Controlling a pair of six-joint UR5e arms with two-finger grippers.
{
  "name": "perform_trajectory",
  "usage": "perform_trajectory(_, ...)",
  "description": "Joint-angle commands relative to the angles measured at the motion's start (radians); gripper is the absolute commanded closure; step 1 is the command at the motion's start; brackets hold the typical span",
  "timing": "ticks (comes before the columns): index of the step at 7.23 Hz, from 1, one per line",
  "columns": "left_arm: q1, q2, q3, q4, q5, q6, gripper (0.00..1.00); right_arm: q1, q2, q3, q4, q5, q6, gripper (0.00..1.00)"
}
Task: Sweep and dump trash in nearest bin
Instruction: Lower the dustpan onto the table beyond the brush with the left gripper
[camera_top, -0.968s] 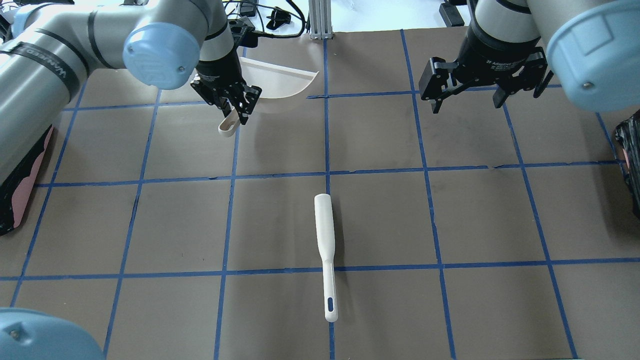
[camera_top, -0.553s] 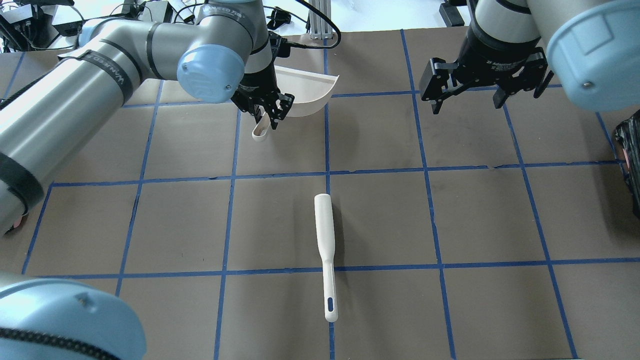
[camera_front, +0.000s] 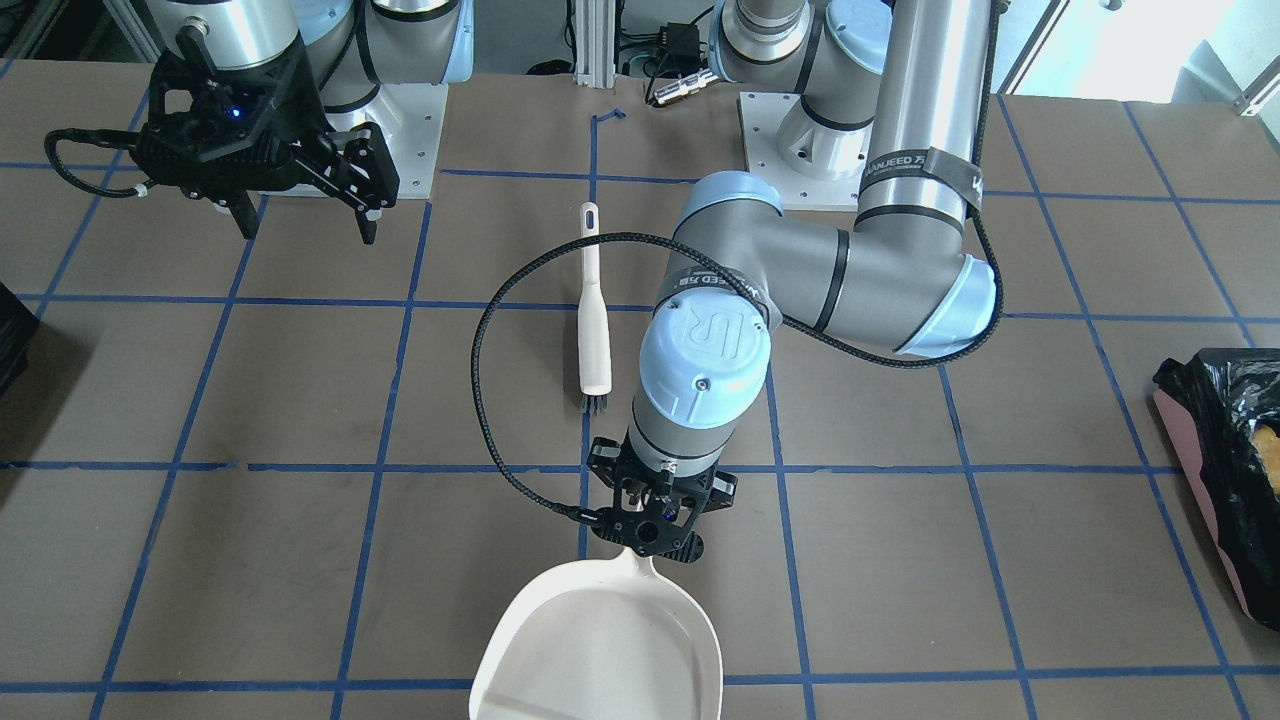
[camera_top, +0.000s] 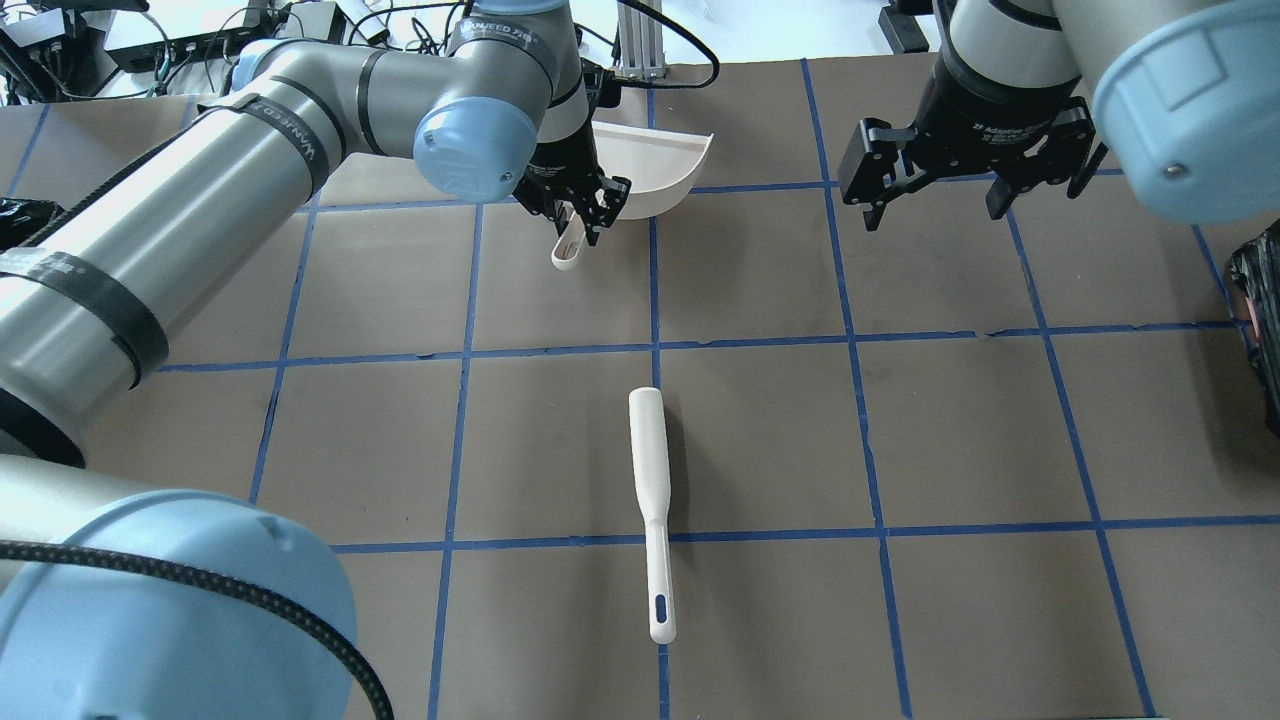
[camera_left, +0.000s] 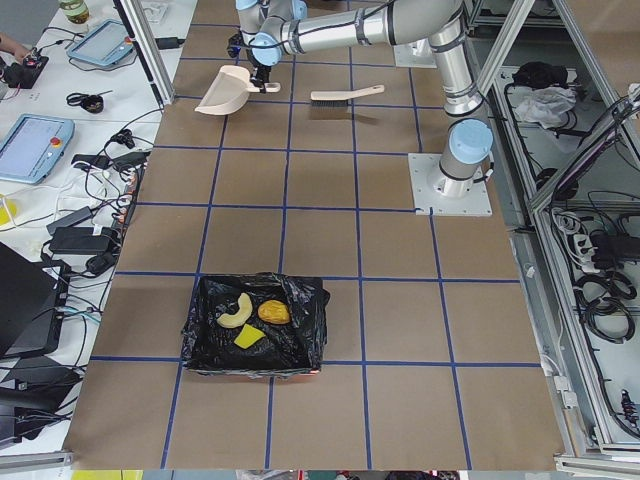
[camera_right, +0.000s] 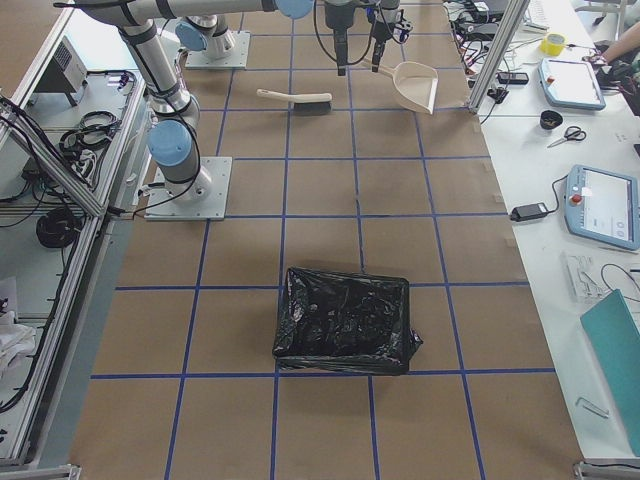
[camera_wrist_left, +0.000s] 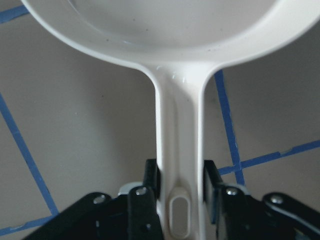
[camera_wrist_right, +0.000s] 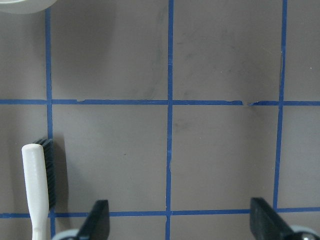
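Observation:
My left gripper (camera_top: 582, 218) is shut on the handle of the white dustpan (camera_top: 652, 160), which looks bare inside in the front view (camera_front: 600, 640) and the left wrist view (camera_wrist_left: 165, 30). The black-lined bin (camera_left: 300, 330) stands at the table's left end. It holds the croissant shape (camera_left: 235, 310), the brown oval lump (camera_left: 274, 312) and the yellow wedge (camera_left: 247, 337). The bin's pink side (camera_front: 1195, 470) shows at the front view's right edge. My right gripper (camera_top: 935, 205) is open and empty above the far right of the table.
A white hand brush (camera_top: 650, 500) lies flat near the table's middle, with its bristles toward the far side (camera_front: 595, 300). A second black-lined bin (camera_right: 345, 320) stands at the table's right end. Blue tape lines grid the brown table (camera_top: 900, 430).
My left arm has swung to the right, carrying the dustpan from the far left toward the centre line. The right arm and the brush have not moved.

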Motion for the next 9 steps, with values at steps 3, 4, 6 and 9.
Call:
perform_trajectory(3,-0.031,-0.008,-0.017,-0.030,0.007,-0.073,1.00,0.001,0.000,0.000,0.000,-0.002,-0.003,0.00)
perform_trajectory(4,-0.033,0.002,-0.019,-0.056,0.007,-0.082,1.00,0.000,0.000,0.002,0.002,-0.002,-0.003,0.00)
perform_trajectory(6,-0.039,-0.014,-0.013,-0.057,0.002,-0.111,1.00,0.001,0.000,0.003,0.002,-0.002,-0.003,0.00)
perform_trajectory(9,-0.042,-0.021,-0.011,-0.053,-0.001,-0.151,1.00,0.001,-0.002,0.003,0.002,-0.005,-0.003,0.00)
